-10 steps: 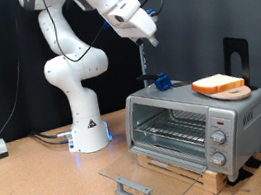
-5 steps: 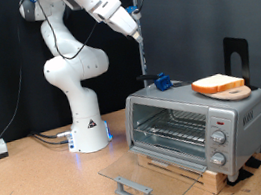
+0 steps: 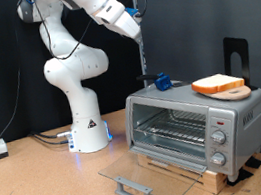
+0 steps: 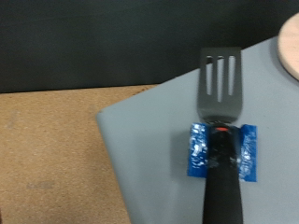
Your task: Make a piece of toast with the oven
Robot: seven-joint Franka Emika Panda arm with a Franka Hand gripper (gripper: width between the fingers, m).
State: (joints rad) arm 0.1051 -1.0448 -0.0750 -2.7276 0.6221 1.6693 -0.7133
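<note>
Your gripper [image 3: 136, 32] hangs high in the air, well above the oven [image 3: 195, 123] and off toward the exterior view's left of it; you cannot tell whether its fingers are parted or closed, and nothing shows between them. Far below it the oven door [image 3: 144, 176] lies folded down flat, with the wire rack [image 3: 173, 129] bare inside. The toast [image 3: 218, 84] sits well below the gripper and toward the exterior view's right, on a round board [image 3: 233, 92] on the oven's top. Almost straight under the gripper, a black spatula [image 4: 219, 103] rests on that grey top, its handle lying in a blue holder [image 4: 221, 152]; the board's edge [image 4: 291, 45] shows at the corner of your wrist view.
</note>
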